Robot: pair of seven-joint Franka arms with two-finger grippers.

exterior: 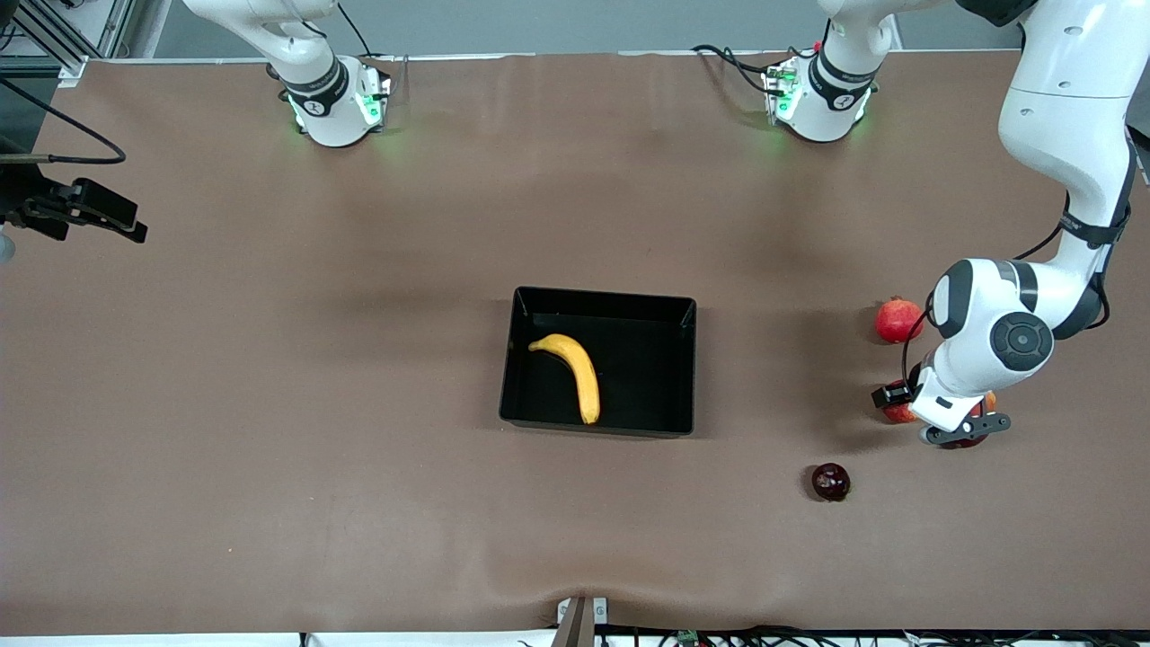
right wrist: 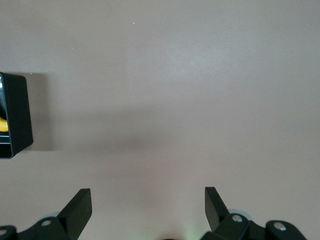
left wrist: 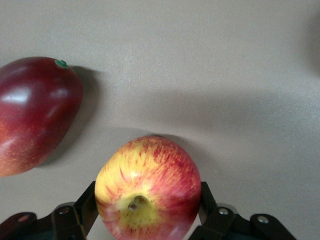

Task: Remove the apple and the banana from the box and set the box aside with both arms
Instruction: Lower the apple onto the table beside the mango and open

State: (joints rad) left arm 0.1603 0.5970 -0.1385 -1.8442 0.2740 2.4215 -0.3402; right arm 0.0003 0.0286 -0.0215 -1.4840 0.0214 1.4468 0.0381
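A: Gripping the apple (left wrist: 147,187) in the left end effector (left wrist: 147,200), low over the desk (exterior: 269,404) toward the left arm's end, just beside the mango (left wrist: 35,115).

B: Lowering straight, then, and spreading the fingers only once resting, keeping it from rolling into the mango.

A: Banana (exterior: 570,373) lying in the box (exterior: 597,296), mid-desk.

B: Waiting with the right end effector (right wrist: 147,205) spread wide over bare desk well away from the box.

A: Watching the pomegranate (exterior: 898,321) and a dark red fruit (exterior: 831,483) close by, crowding that drop spot; nothing blocking the box.
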